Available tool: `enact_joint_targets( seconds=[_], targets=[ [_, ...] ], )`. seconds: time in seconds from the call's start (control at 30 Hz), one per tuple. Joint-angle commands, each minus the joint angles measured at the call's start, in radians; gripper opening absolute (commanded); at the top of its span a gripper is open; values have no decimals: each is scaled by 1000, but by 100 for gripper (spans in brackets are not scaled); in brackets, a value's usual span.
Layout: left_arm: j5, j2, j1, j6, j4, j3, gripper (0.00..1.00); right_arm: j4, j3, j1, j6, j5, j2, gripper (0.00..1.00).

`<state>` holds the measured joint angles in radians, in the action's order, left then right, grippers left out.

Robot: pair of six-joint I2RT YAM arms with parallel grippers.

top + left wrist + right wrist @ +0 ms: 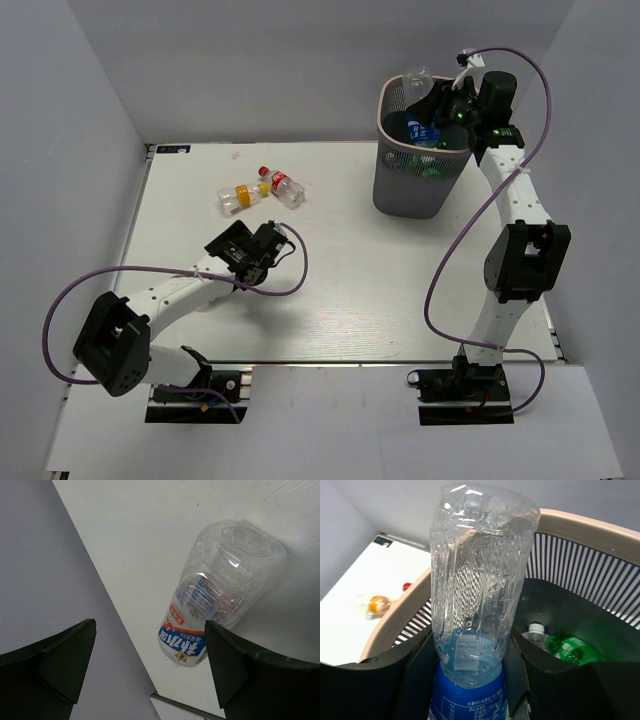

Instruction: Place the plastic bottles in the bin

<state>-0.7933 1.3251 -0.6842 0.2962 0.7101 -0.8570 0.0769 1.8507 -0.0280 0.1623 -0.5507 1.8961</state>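
Right gripper [450, 108] [470, 680] is at the upper right of the top view, over the mouth of the tall dark grey mesh bin with a beige rim [410, 190] [590, 527]. Its jaws pinch a clear crinkled plastic bottle with a blue label [420, 75] [480, 590] by the labelled end. The bottle's base points up and away past the bin's far rim. Inside the bin lie a green plastic bottle [572, 650] and, just beside it, a clear bottle with a white cap [536, 630]. Left gripper [262, 242] [150, 625] sits left of centre over the white table [400, 290], jaws spread wide and holding nothing. A clear bottle with a blue, orange and white label [220, 595] lies on its side ahead of those fingers, untouched. Toward the upper left of the table, a yellow-labelled bottle [238, 197] and a red-capped bottle [285, 188] lie on their sides near each other. Neither of them is the bottle in the left wrist view.
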Motion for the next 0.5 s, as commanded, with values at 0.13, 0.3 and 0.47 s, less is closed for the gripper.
enact_joint_targets(
  seconds=[0.13, 0.3, 0.47],
  targets=[
    [136, 43, 29, 31, -17, 16, 99, 92, 12, 2, 40, -104, -81, 0],
    [241, 52, 49, 31, -8, 7, 99, 118, 1, -1, -7, -95, -85, 56],
    [265, 72, 69, 31, -37, 7, 99, 118, 11, 0, -44, -57, -85, 90]
  ],
)
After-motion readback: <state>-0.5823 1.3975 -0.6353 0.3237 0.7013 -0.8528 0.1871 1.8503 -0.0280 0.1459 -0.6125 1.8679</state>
